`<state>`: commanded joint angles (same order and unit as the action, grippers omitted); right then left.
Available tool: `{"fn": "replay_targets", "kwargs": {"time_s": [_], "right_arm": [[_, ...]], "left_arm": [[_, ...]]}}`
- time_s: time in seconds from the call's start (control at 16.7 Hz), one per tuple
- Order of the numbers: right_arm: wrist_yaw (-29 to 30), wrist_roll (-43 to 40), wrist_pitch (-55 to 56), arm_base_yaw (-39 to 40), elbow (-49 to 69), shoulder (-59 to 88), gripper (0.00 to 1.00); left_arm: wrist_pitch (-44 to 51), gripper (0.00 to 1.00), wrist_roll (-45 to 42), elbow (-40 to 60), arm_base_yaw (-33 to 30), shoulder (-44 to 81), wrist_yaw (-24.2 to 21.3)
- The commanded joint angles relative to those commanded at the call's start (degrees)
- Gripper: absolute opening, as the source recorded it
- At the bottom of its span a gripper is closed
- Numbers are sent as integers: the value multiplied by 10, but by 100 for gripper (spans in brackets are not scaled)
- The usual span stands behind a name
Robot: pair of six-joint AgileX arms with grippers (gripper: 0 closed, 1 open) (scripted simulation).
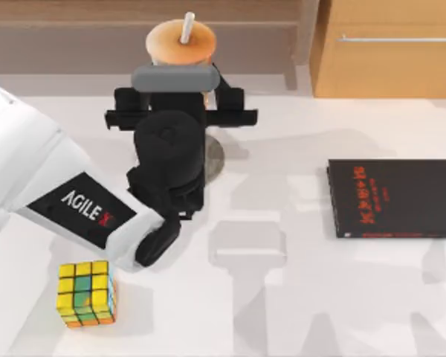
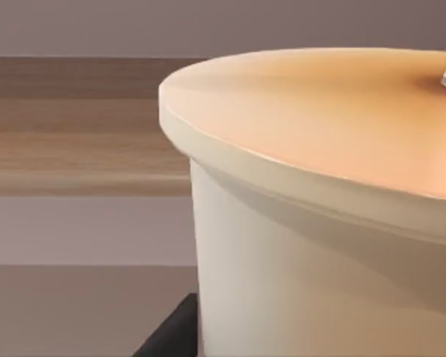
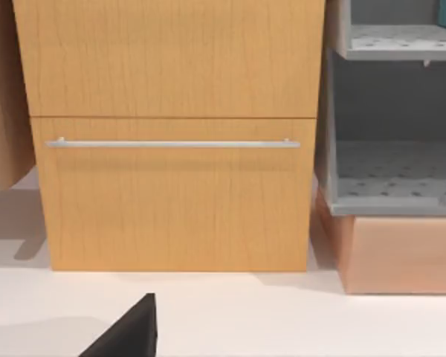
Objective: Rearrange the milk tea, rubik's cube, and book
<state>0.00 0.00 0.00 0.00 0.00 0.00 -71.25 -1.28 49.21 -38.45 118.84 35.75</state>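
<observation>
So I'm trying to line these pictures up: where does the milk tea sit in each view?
Top view: the milk tea is held up off the table, left of centre, in the left tool.
Left wrist view: its orange top and pale wall loom close, from centre across to one edge.
Right wrist view: not in it; a wooden drawer front is.
Shared landmark: the white straw, at the picture's edge in the left wrist view.

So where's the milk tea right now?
In the top view, the milk tea is held in the air, left of centre, in the left hand.
</observation>
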Motion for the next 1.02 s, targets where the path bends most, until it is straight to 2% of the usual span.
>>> {"fn": "replay_targets", "kwargs": {"time_s": [0.78, 1.02], "right_arm": [[0, 0, 0, 0, 0, 0, 100], [0, 0, 0, 0, 0, 0, 100]], "left_arm": [[-66, 0, 1, -3, -3, 64, 0], [-66, 30, 1, -3, -3, 64, 0]]}}
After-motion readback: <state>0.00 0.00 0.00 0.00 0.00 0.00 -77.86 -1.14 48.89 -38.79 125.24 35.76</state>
